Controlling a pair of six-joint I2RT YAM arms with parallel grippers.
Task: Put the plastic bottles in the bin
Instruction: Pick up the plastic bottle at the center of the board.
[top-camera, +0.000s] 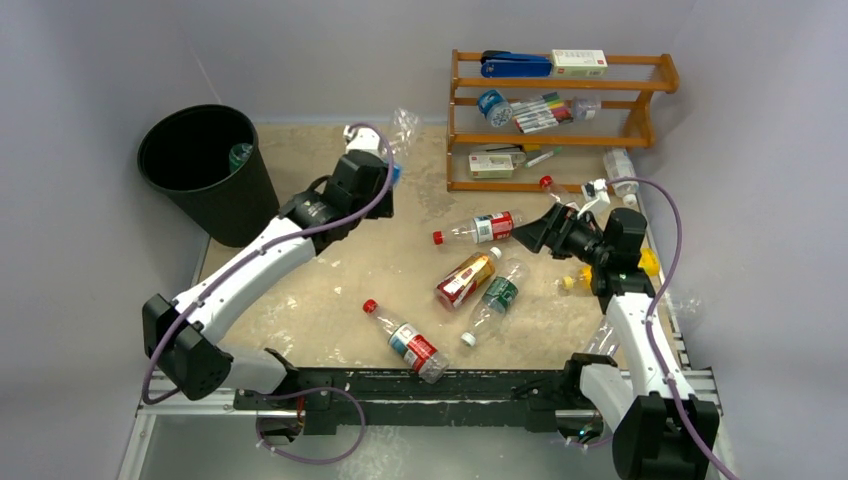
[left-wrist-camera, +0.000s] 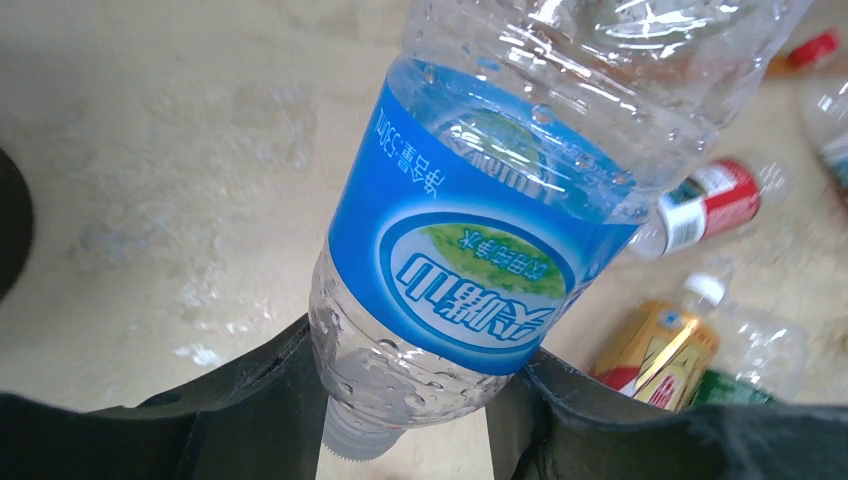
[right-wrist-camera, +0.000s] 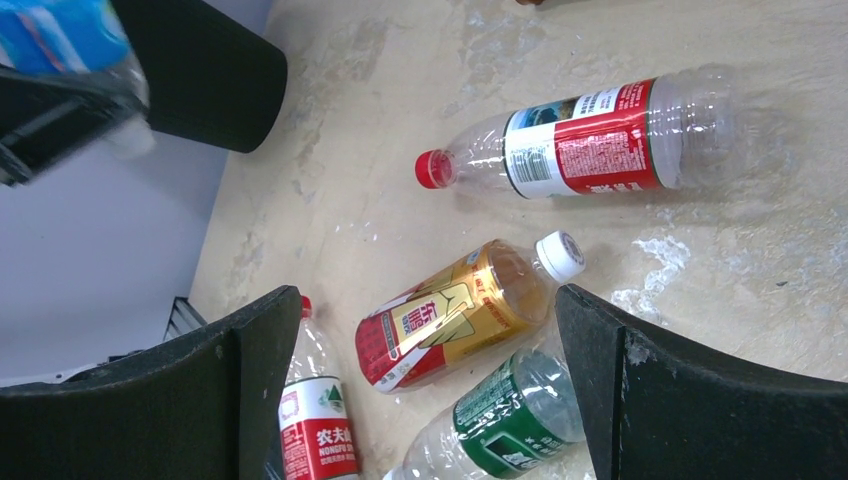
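At the far left, the bin (top-camera: 205, 170) is standing upright at the edge of the table (top-camera: 330, 300), with a single bottle (top-camera: 240, 155) lying inside it. Just right of it, your left fingers (left-wrist-camera: 275, 390) are partly closed around a blue-labelled bottle (left-wrist-camera: 470, 240), pinching it below the label near the cap end. They are holding it up off the table, close to the bin but not over it.

In the middle, four bottles are lying on their sides. A red-capped bottle (top-camera: 405, 340) is nearest you, an amber bottle (top-camera: 467, 277) is lying beside a green-labelled bottle (top-camera: 495, 297), and a red-labelled bottle (top-camera: 480, 228) is lying beyond them.

Your right fingers (right-wrist-camera: 260, 370) are gaping fully wide and gripping nothing. They are hovering just right of the red-labelled bottle, and the wrist view is showing the amber bottle between them.
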